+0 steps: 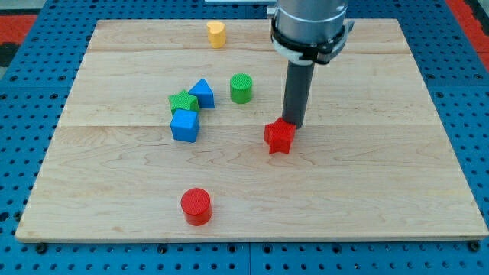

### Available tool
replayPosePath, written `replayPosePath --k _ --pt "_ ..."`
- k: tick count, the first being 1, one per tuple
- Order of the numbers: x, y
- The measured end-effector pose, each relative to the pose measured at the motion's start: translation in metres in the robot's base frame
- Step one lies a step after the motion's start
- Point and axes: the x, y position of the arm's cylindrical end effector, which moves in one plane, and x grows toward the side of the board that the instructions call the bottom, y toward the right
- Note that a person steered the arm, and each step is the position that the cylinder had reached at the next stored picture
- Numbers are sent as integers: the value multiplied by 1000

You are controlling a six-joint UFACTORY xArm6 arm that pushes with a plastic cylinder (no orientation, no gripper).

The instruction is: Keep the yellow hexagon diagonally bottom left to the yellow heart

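Left of my tip [293,124] sit the blue cube [185,125], green star [182,101], blue triangle [202,92] and green cylinder [241,88]; the yellow heart [216,33] lies up-left. No yellow hexagon shows. My tool, a bare rod, grasps nothing and touches the red star [280,137], risking nudging it astray. No containers
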Motion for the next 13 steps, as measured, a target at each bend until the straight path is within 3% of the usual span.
replayPosePath --k 1,2,3,4,5,6,8,10,13 --pt "41 -20" --pt "79 -116" --pt "65 -74" --pt "28 48" --pt "-53 147" --pt "-117 157" --pt "-160 138" --pt "-172 102" --pt "-173 106"
